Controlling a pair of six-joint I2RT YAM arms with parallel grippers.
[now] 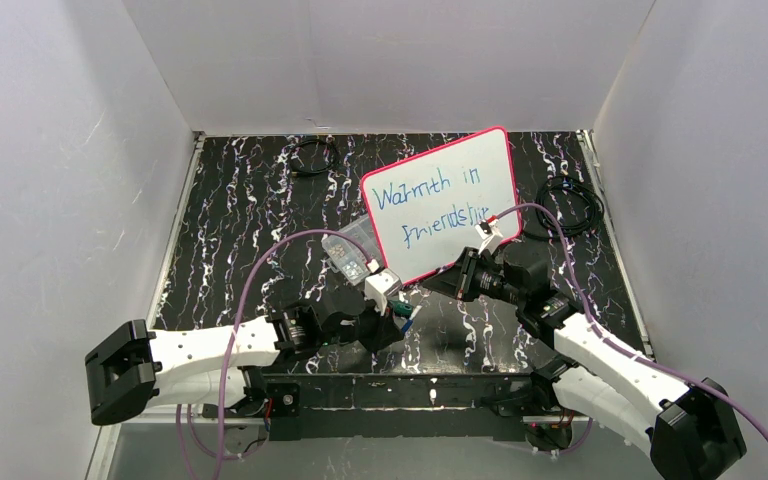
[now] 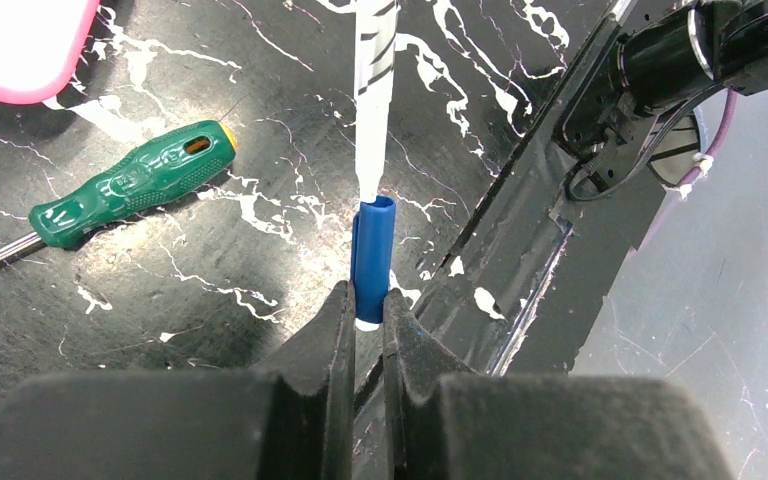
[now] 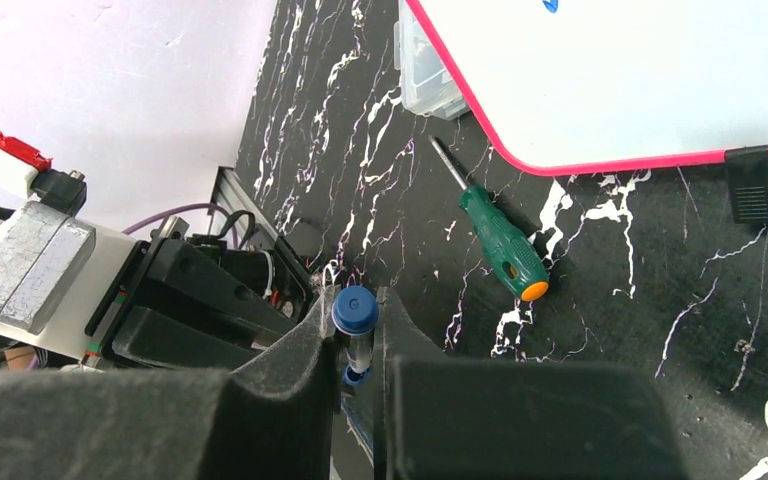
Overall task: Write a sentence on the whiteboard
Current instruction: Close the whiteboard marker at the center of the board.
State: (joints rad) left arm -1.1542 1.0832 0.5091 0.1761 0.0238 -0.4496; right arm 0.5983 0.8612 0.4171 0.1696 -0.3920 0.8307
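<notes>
Robotics lab test cell, I'd say. Plain white panels (image 1: 390,60) box in a black marbled surface (image 1: 250,230). The left arm (image 1: 210,345) and right arm (image 1: 600,350) are bolted along its near edge and trail purple cables (image 1: 260,265). A coiled black cord (image 1: 570,205) lies beyond the right pincer (image 1: 438,284), off to its right.

The rectangular whiteboard (image 1: 425,262) with a thin pink-red rim and rounded corners stands tilted on the black marbled table (image 1: 250,220), at about 1 o'clock from its centre. It is turned so that its top edge rises toward 2 o'clock. The blue handwritten sentence (image 1: 415,192) stands in two lines, "Warmth in" above "friendship"; the last letters are hard to read. The right wrist view shows one small black foot (image 3: 750,182) at the board's near rim.
</notes>
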